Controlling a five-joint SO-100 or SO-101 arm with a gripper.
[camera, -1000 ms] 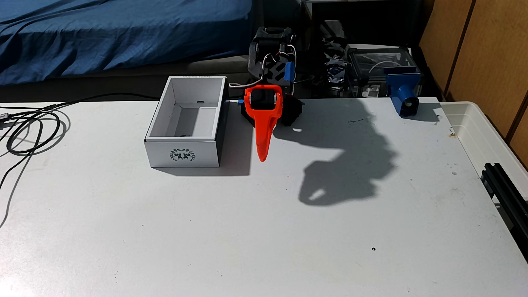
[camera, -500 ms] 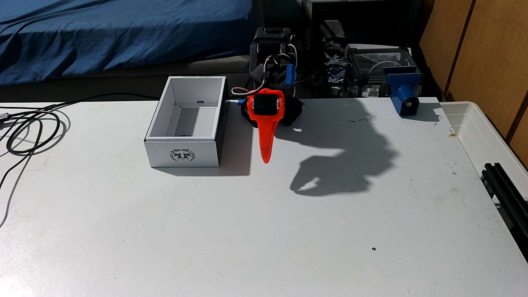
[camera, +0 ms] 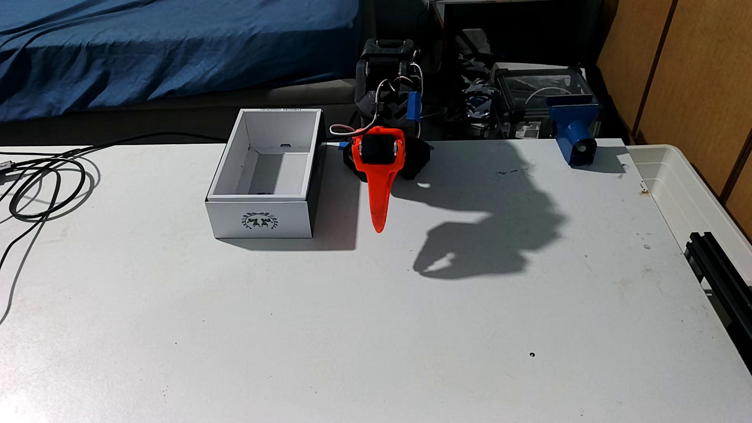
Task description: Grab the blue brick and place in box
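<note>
The white box (camera: 260,219) with a dark wreath emblem on its near wall stands on the table, left of centre. Just above that near wall, inside the box, a small dark-blue sliver shows: the blue brick (camera: 263,192), mostly hidden by the wall. My gripper (camera: 379,228) is orange and hangs to the right of the box, outside it, pointing down at the table. I see its fingers edge-on as one narrow wedge with nothing between them. Its shadow on the table shows the tips meeting.
Black cables (camera: 44,183) loop on the table's left side. A blue 3D-printed mount (camera: 573,134) sits at the back right, next to a translucent plastic bin (camera: 683,191). A black rail (camera: 720,268) juts in at the right edge. The arm's base (camera: 386,93) stands behind the table's back edge.
Since a second ago the gripper has swung slightly right and lower, and its shadow has shifted left. Nothing has moved in the last half second.
</note>
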